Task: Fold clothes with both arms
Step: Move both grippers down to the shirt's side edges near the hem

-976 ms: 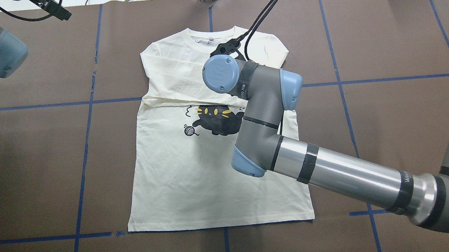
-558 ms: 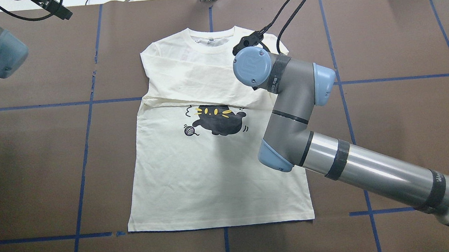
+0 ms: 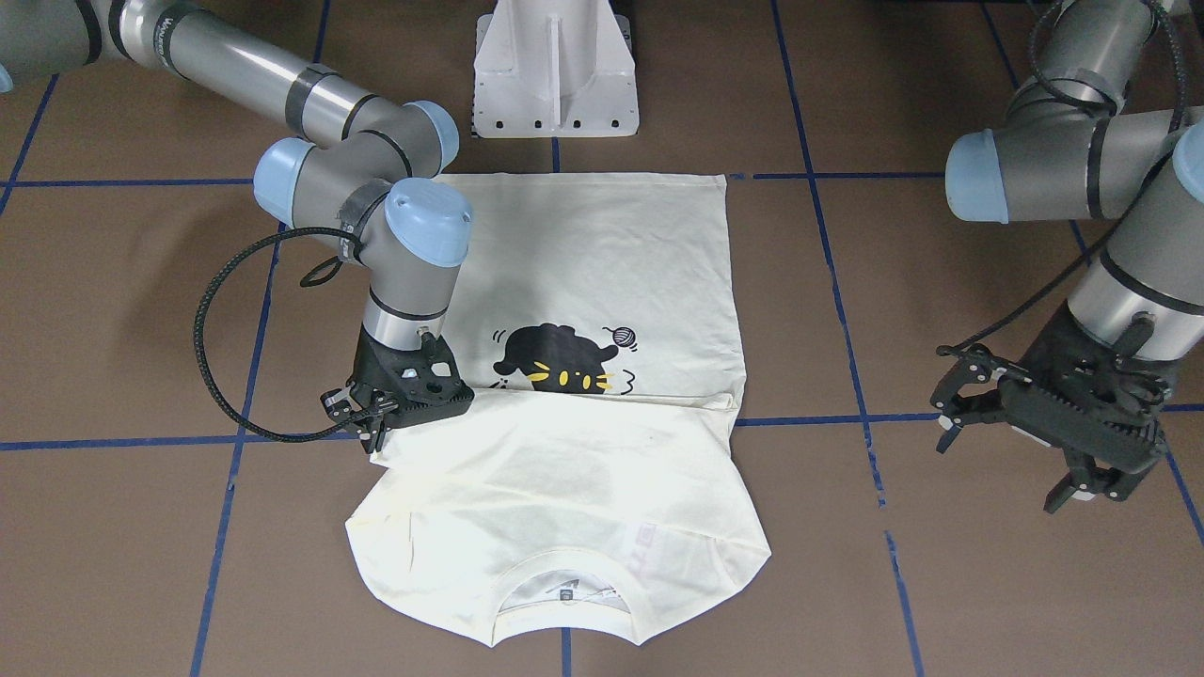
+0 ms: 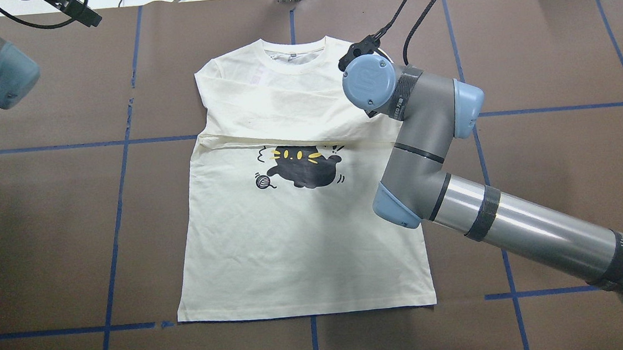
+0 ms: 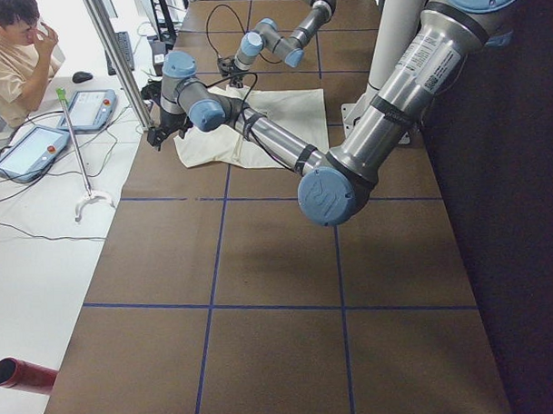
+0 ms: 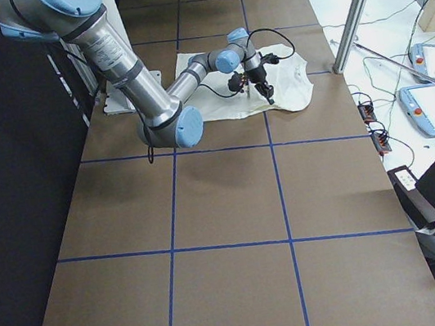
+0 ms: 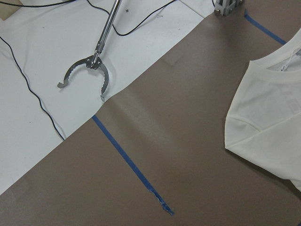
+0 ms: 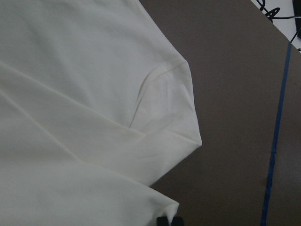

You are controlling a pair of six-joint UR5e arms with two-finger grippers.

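We see the T-shirt (image 4: 294, 243) lying flat, print up, on the brown surface (image 4: 546, 45), a fold lying across its chest. Our right gripper (image 3: 365, 428) hovers at the shirt's right edge, its jaws narrow. The left gripper (image 3: 1002, 470) hangs wide, well apart from the shirt.

Right claw (image 3: 369, 425) hangs low, jaws together; left claw (image 3: 1011, 461) hovers spread wide.

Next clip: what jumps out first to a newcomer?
A cream T-shirt with a black cat print lies flat on the brown table, a fold lying across the chest. The right claw sits low at the shirt's shoulder edge, while the left claw hangs open, off the cloth.
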